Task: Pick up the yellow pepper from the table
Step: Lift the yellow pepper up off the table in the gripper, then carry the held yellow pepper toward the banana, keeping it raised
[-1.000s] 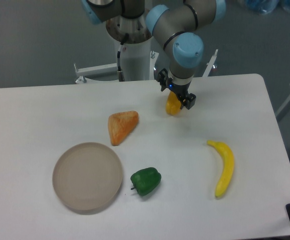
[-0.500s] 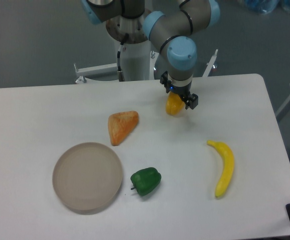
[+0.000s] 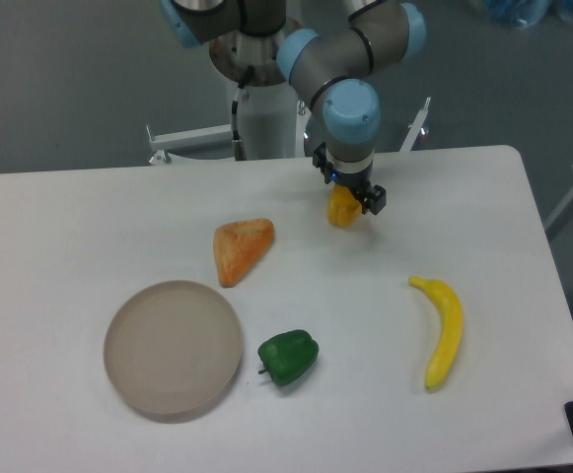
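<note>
Single arm reaches down at the far side of the surface (image 3: 89,217). The hand (image 3: 348,202) sits directly over the yellow pepper (image 3: 341,210), dark fingers at its top, though whether they grip it yet cannot be told from this view.

Pepper location: far centre-right of the surface, just below the arm's blue wrist joint, well apart from everything else. It rests on the surface; only a faint shadow lies beneath it.

Step in hand, as a judgement: the lift has not started, and whether the grasp is made cannot be told. The lift, when it comes, calls for a straight rise with the grip held firm, since the pepper is glossy and lumpy and could slip or twist between two narrow fingers.

Other items: orange wedge (image 3: 241,248) left of the pepper, round tan plate (image 3: 173,347) near the front left, green pepper (image 3: 287,357) just beside the plate, banana (image 3: 442,328) at right.

Hard to make out: the upper part of the pepper is hidden by the hand; the fingertips are too small and dark to read; the arm's top is cut off by the frame.
</note>
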### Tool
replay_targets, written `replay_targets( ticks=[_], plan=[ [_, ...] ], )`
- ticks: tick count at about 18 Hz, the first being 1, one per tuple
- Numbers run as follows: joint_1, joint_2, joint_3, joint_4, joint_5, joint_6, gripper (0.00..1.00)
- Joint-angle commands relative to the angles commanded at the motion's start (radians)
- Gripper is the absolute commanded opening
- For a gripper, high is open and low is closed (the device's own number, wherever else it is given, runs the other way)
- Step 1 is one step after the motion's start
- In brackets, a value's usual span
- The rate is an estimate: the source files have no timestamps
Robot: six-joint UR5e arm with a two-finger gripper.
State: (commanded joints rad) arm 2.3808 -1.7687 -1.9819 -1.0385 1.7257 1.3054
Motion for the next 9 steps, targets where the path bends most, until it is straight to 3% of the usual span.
replay_targets(
  ticks=[2, 4, 9],
  plan=[
    [0.002, 0.000, 0.005, 0.000, 0.000, 0.000, 0.31],
    [0.002, 0.000, 0.012, -0.005, 0.000, 0.000, 0.16],
    [0.002, 0.000, 0.110, -0.043, -0.009, -0.020, 0.15]
  ],
)
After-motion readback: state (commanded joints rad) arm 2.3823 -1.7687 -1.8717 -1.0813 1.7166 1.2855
